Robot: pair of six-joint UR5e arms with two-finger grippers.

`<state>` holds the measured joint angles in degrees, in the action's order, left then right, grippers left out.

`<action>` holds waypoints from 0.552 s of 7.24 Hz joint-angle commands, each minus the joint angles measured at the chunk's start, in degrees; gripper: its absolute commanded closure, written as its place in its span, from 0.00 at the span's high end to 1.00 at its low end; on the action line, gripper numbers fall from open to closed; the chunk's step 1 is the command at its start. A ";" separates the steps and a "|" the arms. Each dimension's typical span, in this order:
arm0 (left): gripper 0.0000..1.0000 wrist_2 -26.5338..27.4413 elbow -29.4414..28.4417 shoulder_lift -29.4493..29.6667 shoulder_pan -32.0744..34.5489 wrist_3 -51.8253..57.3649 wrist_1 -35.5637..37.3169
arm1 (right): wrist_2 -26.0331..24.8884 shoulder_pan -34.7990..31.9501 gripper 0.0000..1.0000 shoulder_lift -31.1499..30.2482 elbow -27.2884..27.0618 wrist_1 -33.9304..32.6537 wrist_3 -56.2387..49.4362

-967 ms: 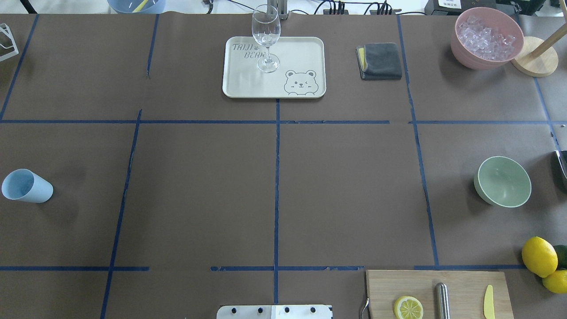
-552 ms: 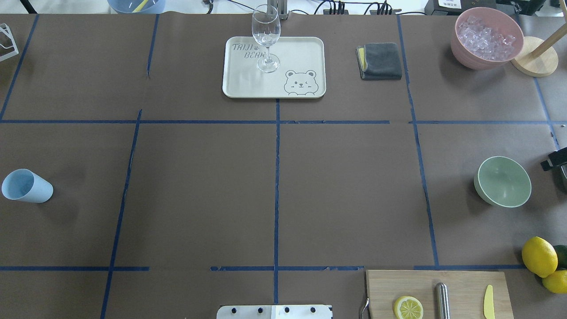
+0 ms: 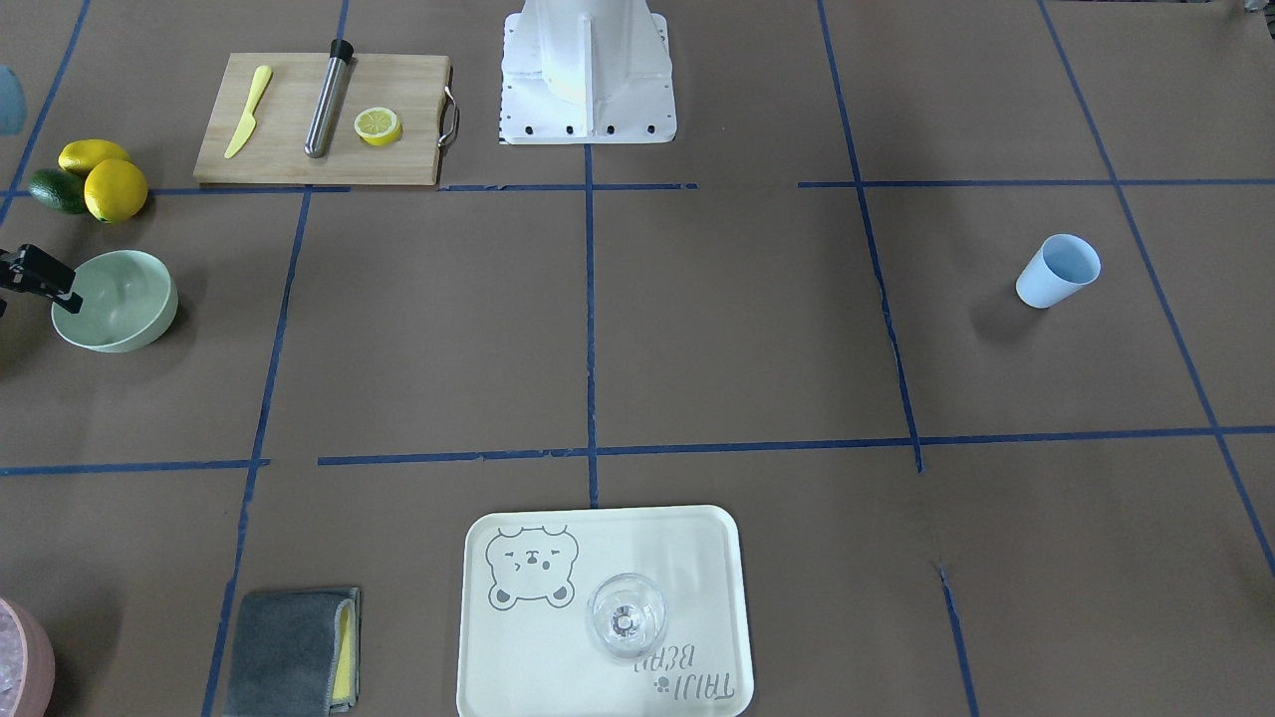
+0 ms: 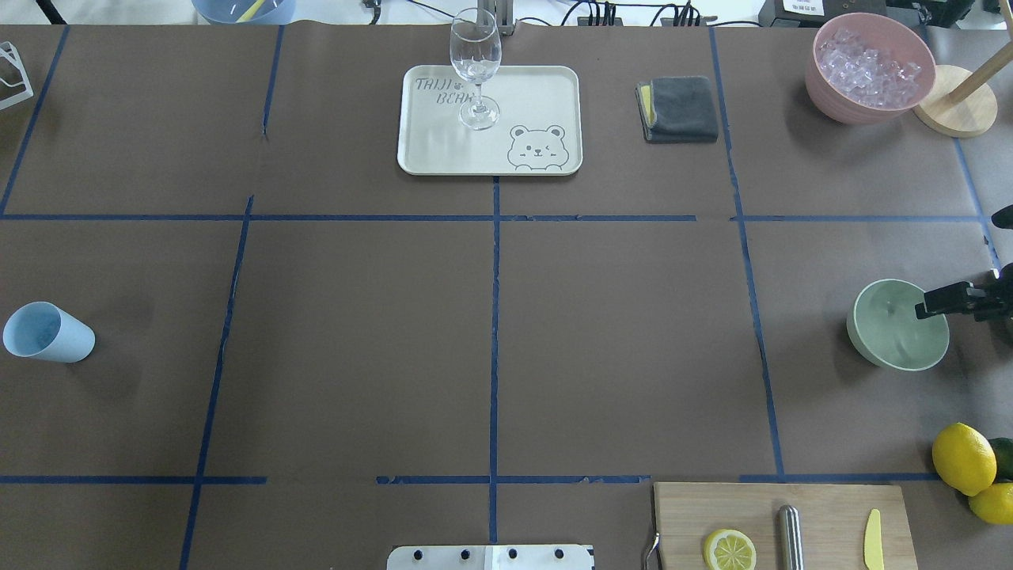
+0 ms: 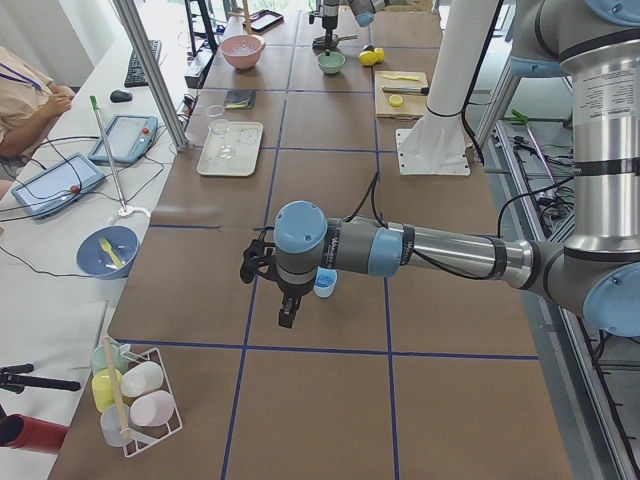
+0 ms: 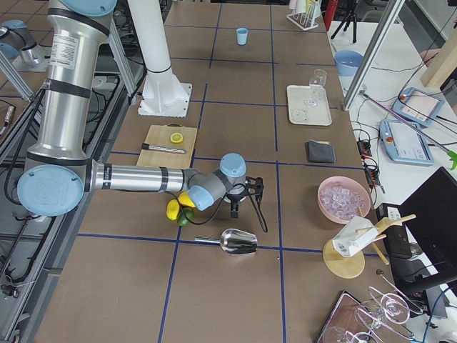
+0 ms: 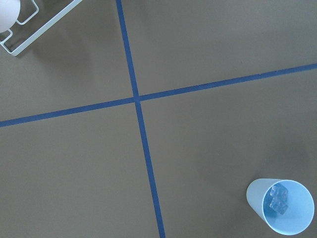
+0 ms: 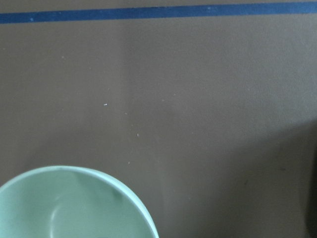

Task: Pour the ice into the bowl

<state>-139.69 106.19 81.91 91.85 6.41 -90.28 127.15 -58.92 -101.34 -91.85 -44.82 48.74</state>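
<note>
The pale mint-green bowl point(image 4: 864, 336) stands at the table's right side and looks empty; it also shows in the front-facing view point(image 3: 120, 337) and the right wrist view point(image 8: 54, 208). My right gripper point(image 4: 940, 302) reaches in from the right, one dark finger over the bowl's right rim point(image 3: 45, 279). It is open. A few clear ice cubes point(image 7: 278, 200) lie in the upright light blue cup point(image 7: 282, 207) at the table's far left point(image 4: 49, 333). My left gripper point(image 5: 285, 298) hovers beside the cup, seen only in the exterior left view, and is open.
A pink container of ice point(image 4: 870, 67) and a wooden stand point(image 4: 956, 111) stand at the back right. Lemons point(image 4: 964, 457) and a cutting board point(image 4: 783, 522) lie near the bowl. A metal scoop point(image 6: 239, 241) lies nearby. A tray point(image 4: 546, 95) holds a wine glass point(image 4: 476, 67).
My right gripper has come in from the right edge and moved left, until its finger is over the bowl's right rim. Nothing else has moved.
</note>
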 commanded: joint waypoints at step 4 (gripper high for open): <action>1.00 -0.41 -0.02 -0.09 0.00 0.01 -0.07 | 0.20 2.93 0.00 -0.35 2.11 8.69 6.63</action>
<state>-140.09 106.18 81.84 91.85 6.42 -90.35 126.86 -56.07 -101.44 -89.59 -37.36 55.25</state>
